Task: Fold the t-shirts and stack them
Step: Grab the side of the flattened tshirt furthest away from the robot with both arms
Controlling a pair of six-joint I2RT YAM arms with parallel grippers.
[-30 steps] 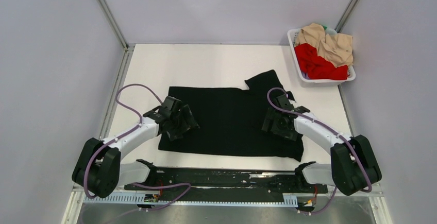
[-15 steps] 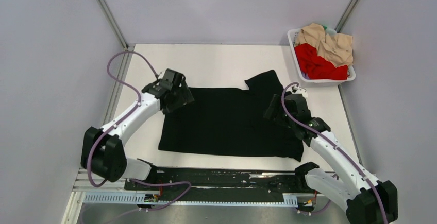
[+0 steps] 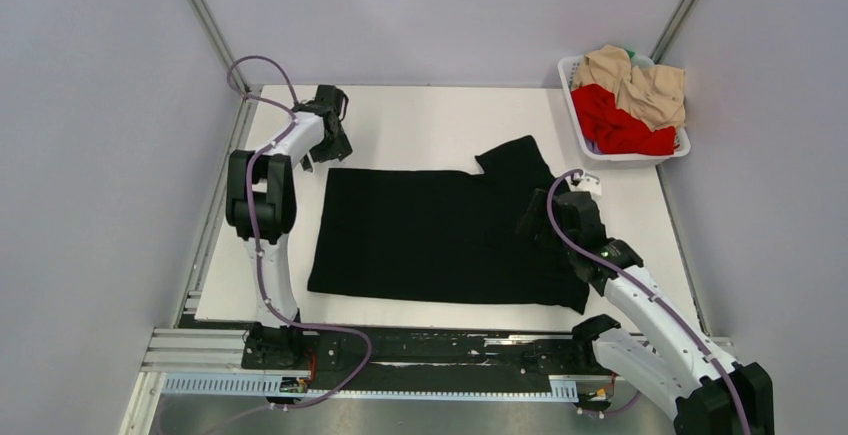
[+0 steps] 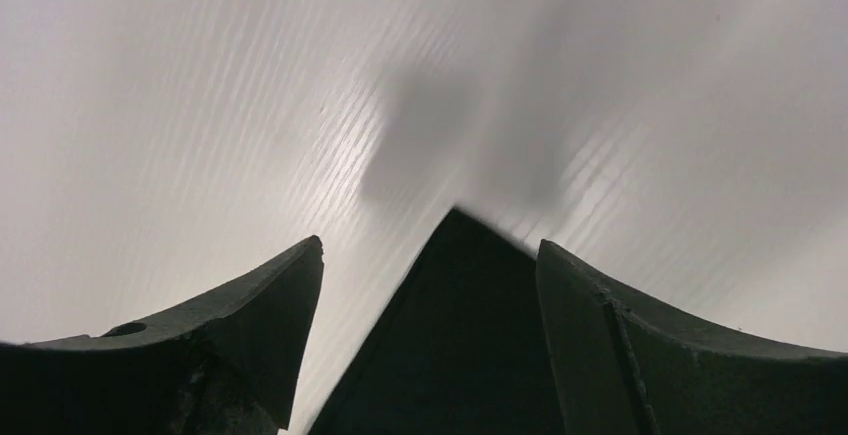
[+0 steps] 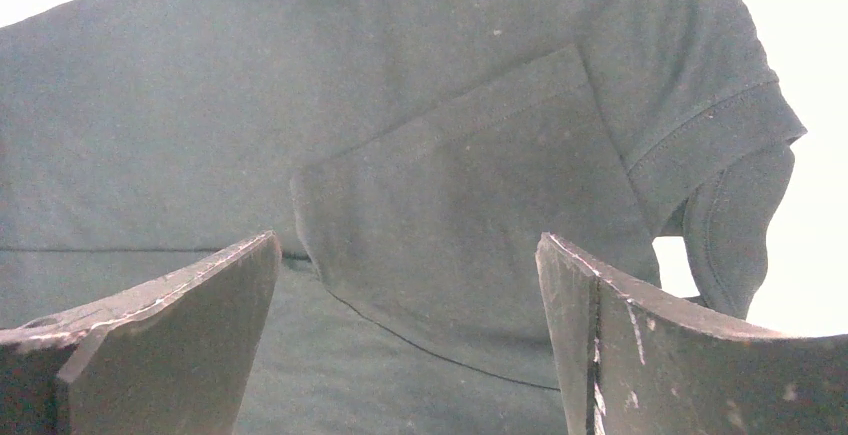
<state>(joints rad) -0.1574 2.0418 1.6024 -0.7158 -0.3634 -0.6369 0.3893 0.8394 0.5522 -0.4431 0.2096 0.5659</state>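
**Q:** Where did the black t-shirt (image 3: 440, 235) lie at this entry?

**A:** It lay spread flat on the white table (image 3: 430, 115), roughly in the middle. One sleeve (image 3: 515, 160) stuck out at its far right corner. The red t-shirt (image 3: 612, 127) and the beige t-shirt (image 3: 640, 83) sat bunched in the white basket (image 3: 572, 105) at the table's far right corner, well apart from the black one.

**Q:** And the left gripper (image 4: 430, 250)?

**A:** It was reached out to the far left of the table, just beyond the shirt's far left corner. Its wrist view was blurred. The fingers (image 4: 250, 305) stood apart, and a pointed corner of black cloth showed between them, not pinched.

**Q:** What about the right gripper (image 5: 410, 245)?

**A:** It was over the shirt's right side, near the sleeve. The fingers (image 5: 640, 345) were spread wide and held nothing. Below them, a flap of black cloth lay folded over the shirt body. The tips did not touch the cloth.
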